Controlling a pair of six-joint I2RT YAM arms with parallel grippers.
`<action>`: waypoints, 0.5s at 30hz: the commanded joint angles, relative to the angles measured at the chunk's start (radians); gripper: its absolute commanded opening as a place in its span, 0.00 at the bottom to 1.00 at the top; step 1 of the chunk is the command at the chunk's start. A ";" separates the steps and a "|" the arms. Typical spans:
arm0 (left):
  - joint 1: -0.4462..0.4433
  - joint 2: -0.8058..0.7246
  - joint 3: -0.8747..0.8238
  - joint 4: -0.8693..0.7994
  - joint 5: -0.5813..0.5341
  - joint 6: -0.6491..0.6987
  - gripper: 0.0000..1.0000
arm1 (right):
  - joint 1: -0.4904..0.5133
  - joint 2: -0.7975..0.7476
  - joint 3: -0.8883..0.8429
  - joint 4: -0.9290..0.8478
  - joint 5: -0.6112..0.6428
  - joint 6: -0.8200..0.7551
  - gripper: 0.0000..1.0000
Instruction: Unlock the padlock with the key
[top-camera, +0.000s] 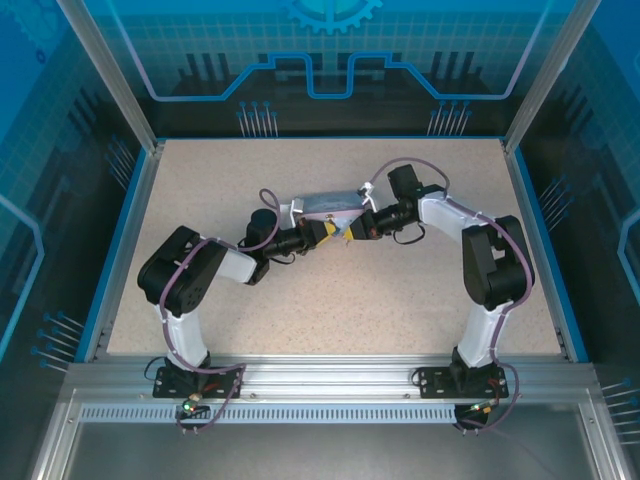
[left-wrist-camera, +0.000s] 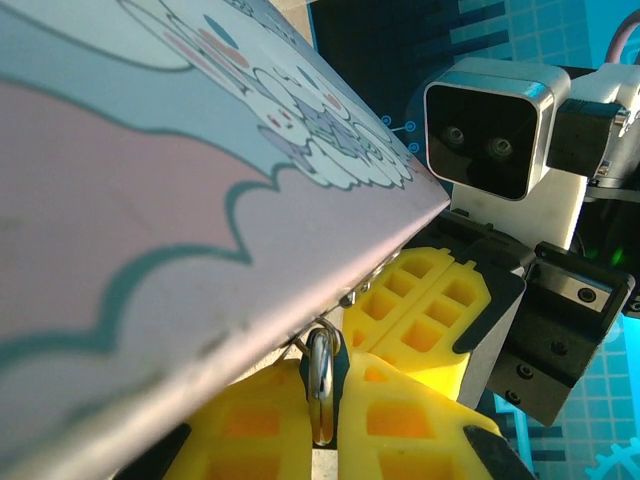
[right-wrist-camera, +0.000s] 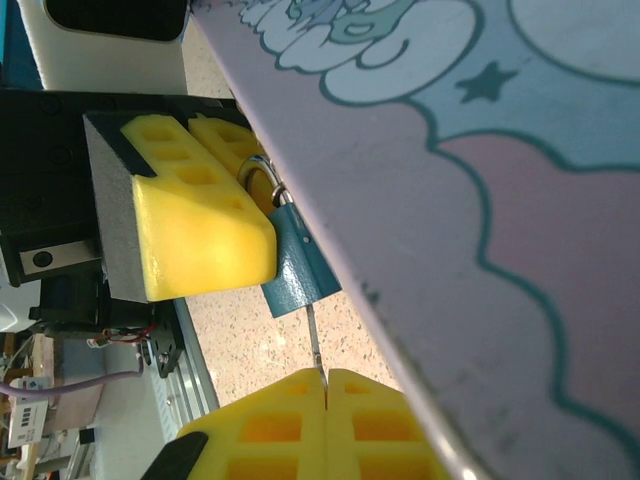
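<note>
The padlock has a dark teal body and a silvery shackle that meets a small metal loop on the tin's edge. My left gripper is shut on the padlock, whose body stands edge-on between the yellow fingers. The key, a thin grey blade, runs from the padlock's lower end into my right gripper, which is shut on it. In the top view, the left gripper and the right gripper meet tip to tip at the table's middle.
The pale blue tin with a cartoon print lies just behind the grippers, and its lid looms close over both wrist cameras. Speckled tabletop lies around, bounded by blue walls and an aluminium rail at the near edge.
</note>
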 joint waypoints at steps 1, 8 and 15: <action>-0.024 -0.011 -0.004 0.055 0.124 0.006 0.00 | -0.012 0.022 0.053 0.056 -0.037 -0.018 0.00; -0.030 -0.004 0.008 0.095 0.117 -0.022 0.00 | 0.009 0.044 0.017 0.104 -0.007 0.015 0.00; -0.033 0.002 0.012 0.147 0.108 -0.063 0.00 | 0.026 0.052 -0.029 0.183 -0.024 0.073 0.00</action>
